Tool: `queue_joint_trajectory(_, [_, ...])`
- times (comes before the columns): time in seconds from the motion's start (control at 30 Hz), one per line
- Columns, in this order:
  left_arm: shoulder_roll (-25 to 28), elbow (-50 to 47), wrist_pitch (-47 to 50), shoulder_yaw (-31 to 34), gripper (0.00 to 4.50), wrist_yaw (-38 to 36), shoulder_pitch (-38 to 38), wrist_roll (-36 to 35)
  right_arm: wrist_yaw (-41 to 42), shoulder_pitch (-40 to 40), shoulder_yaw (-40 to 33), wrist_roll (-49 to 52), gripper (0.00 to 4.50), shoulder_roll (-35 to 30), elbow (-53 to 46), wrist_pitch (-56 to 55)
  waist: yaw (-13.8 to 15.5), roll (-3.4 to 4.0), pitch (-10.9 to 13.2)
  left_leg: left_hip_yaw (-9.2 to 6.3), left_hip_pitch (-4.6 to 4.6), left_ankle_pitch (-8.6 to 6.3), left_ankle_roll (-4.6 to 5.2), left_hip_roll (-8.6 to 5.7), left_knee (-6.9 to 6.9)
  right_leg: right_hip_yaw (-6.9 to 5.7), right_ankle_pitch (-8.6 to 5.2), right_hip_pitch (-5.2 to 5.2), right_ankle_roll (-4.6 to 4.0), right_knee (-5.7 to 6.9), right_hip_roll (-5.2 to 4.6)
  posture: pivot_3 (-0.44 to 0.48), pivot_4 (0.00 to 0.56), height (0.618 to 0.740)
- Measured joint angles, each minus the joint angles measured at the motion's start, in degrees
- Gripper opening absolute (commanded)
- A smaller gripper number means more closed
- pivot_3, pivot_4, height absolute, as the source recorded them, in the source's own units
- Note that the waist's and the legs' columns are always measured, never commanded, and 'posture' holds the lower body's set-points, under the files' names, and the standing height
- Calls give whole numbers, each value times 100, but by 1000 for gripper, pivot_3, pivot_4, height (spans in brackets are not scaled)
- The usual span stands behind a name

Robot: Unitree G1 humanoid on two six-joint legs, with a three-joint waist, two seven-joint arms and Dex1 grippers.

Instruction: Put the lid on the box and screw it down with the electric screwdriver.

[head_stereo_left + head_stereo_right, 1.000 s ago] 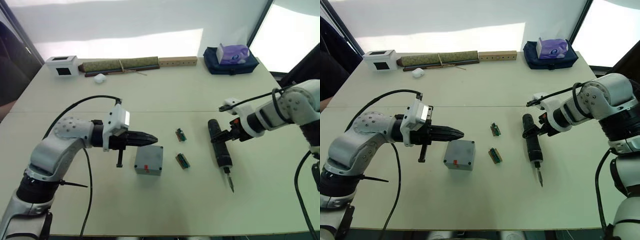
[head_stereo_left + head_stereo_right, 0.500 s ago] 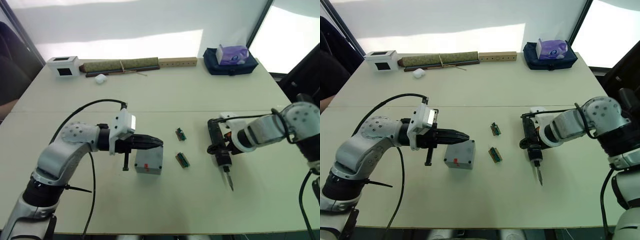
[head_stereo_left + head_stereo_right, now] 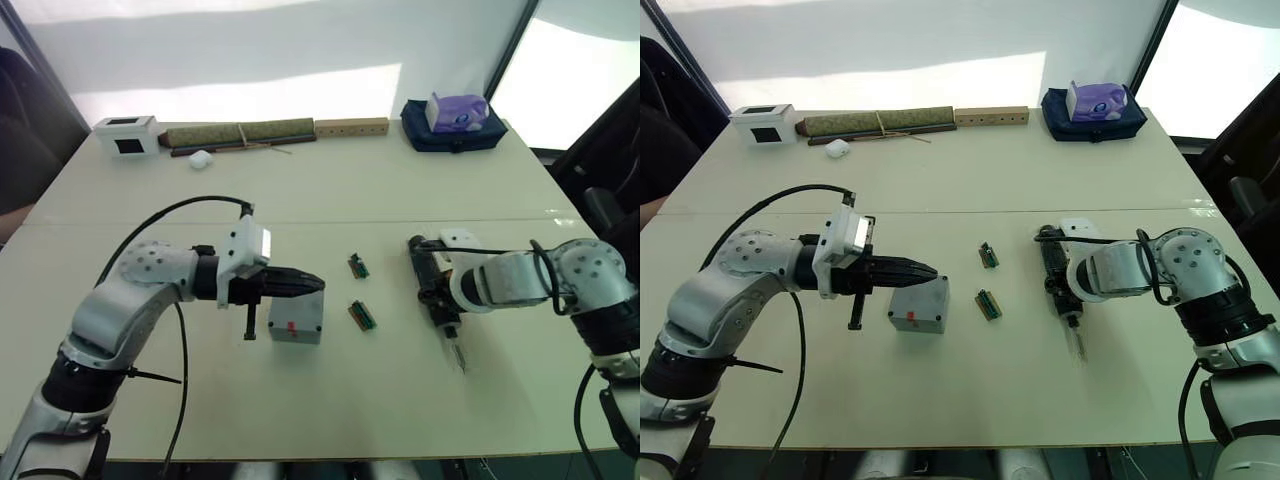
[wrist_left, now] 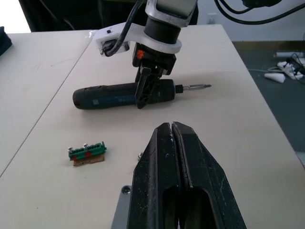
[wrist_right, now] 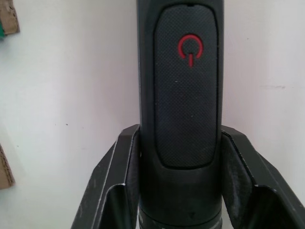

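A red power symbol marks the electric screwdriver (image 5: 183,95) — lying on the table (image 3: 330,180), clasped between the right gripper's (image 4: 148,90) fingers. The left gripper (image 4: 172,157), fingers pressed together, hovers above the box (image 3: 919,307).

The black barrel of the electric screwdriver (image 5: 183,95) is seen lying on a pale table (image 5: 66,95), flanked by the two black fingers (image 5: 116,186) of the right gripper (image 5: 183,191), pressed against either side. A red power symbol (image 5: 190,47) is printed on its textured grip panel.
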Motion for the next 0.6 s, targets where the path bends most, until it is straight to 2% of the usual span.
queue_joint_trajectory(0.2, [78, -22, 98, 163, 0, 144, 93, -15, -111, -321, 162, 20, 1632, 108, 256, 46, -28, 6, 3, 11, 0, 4, -1, 0, -1, 11, 10, -9, -1, 1, 0, 0, 150, 740])
queue_joint_trajectory(0.3, [156, -8, 95, 202, 0, 188, 275, 17, 180, -884, 223, -65, 1632, 56, 531, 215, -11, 23, 14, 21, -7, 5, -1, 0, -8, 19, 10, -25, -1, 3, -1, 0, 150, 740])
queue_joint_trajectory(0.47, [231, 72, 12, 199, 0, 196, 629, 184, 1410, -1632, -229, -900, 1632, -91, 351, 371, 39, 24, 14, 21, -14, 5, -1, 3, -27, 17, 10, -29, -2, -20, 0, 0, 150, 740])
queue_joint_trajectory(0.5, [237, 110, -5, 198, 0, 179, 670, 215, 1670, -1626, -352, -1038, 1632, -73, 267, 333, 46, 23, 14, 21, -19, 5, -1, 3, -27, 16, 10, -29, -2, -25, -2, 0, 150, 740])
queue_joint_trajectory(0.6, [233, 198, -29, 189, 0, 172, 679, 267, 3126, -1226, -653, -2183, 1632, 140, -591, -348, 37, 23, 14, 27, -28, 4, 0, 0, -24, 19, 12, -34, 3, -28, -11, 0, 150, 740])
